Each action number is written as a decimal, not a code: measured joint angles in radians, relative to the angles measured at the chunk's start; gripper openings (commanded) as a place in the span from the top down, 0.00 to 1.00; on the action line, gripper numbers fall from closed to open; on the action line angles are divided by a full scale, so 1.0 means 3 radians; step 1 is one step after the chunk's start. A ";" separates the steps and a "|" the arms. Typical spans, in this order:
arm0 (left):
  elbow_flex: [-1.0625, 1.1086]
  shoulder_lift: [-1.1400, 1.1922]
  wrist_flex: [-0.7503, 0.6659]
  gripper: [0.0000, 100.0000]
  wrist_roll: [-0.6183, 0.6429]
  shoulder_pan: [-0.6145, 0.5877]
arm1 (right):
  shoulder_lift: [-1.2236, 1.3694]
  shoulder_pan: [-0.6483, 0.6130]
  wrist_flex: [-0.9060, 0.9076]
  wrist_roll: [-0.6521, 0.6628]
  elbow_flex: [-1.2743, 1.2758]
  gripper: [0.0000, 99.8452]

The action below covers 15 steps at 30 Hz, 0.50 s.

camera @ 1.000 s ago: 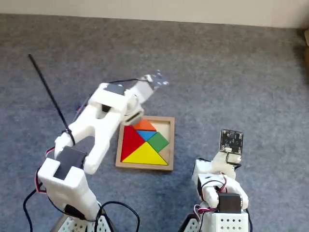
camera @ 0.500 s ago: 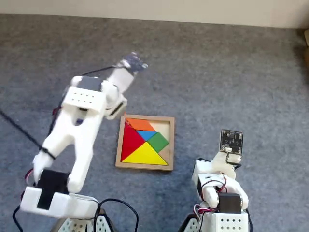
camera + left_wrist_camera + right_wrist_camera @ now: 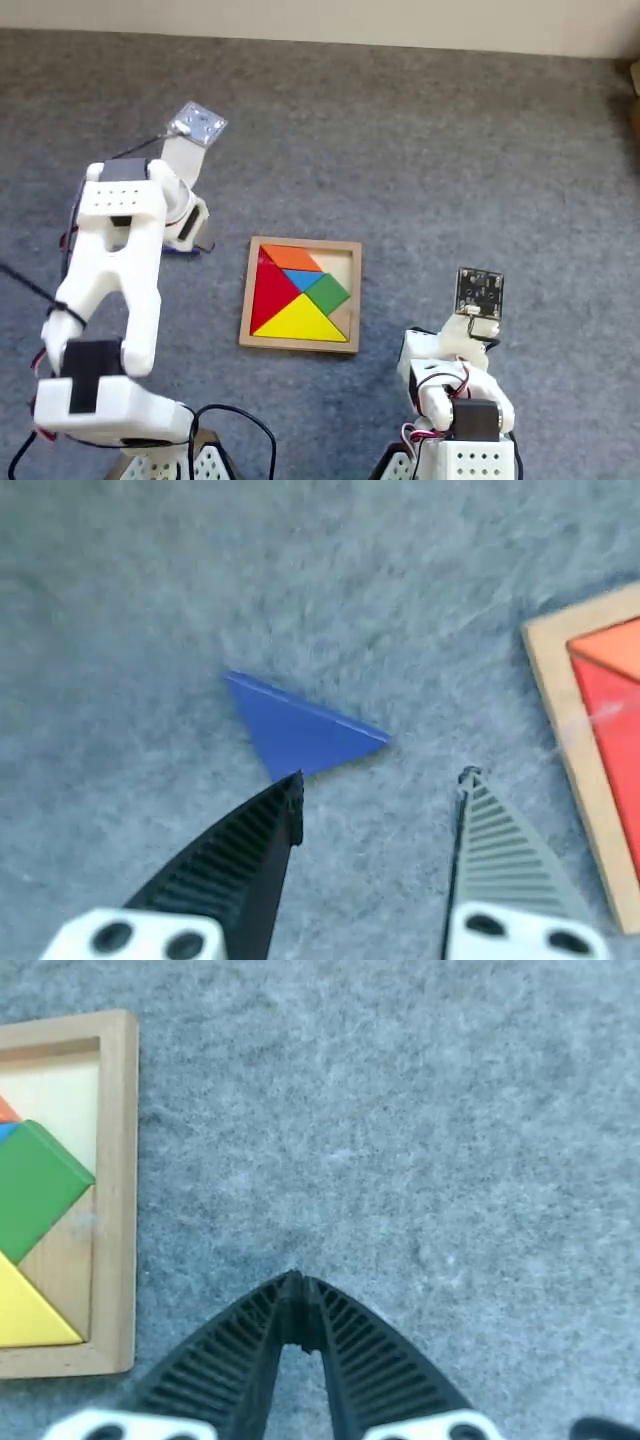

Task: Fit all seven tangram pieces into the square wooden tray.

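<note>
Swinging off the square wooden tray (image 3: 300, 343), the left gripper (image 3: 381, 778) is now hanging, fingers apart, above the blue triangle (image 3: 300, 738) lying on the carpet beside it, likely the next piece; the right gripper (image 3: 298, 1290) is resting, fingers together.

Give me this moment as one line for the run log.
left gripper: open, at blue triangle on carpet | right gripper: shut, beside tray | tray: partly filled
</note>
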 measured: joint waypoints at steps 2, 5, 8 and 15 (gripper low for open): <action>0.0000 0.0184 0.0000 0.75 0.0000 0.0005 | 0.0000 0.0000 0.0000 0.0000 0.0000 0.99; -0.0041 0.0440 0.0000 0.75 0.0000 0.0005 | 0.0000 0.0000 0.0000 0.0000 0.0000 0.99; -0.0153 0.0629 0.0000 0.75 0.0015 0.0005 | 0.0000 0.0000 0.0000 0.0000 0.0000 0.99; -0.0414 0.0962 0.0000 0.76 0.0118 -0.0026 | 0.0000 0.0000 0.0000 0.0000 0.0000 0.99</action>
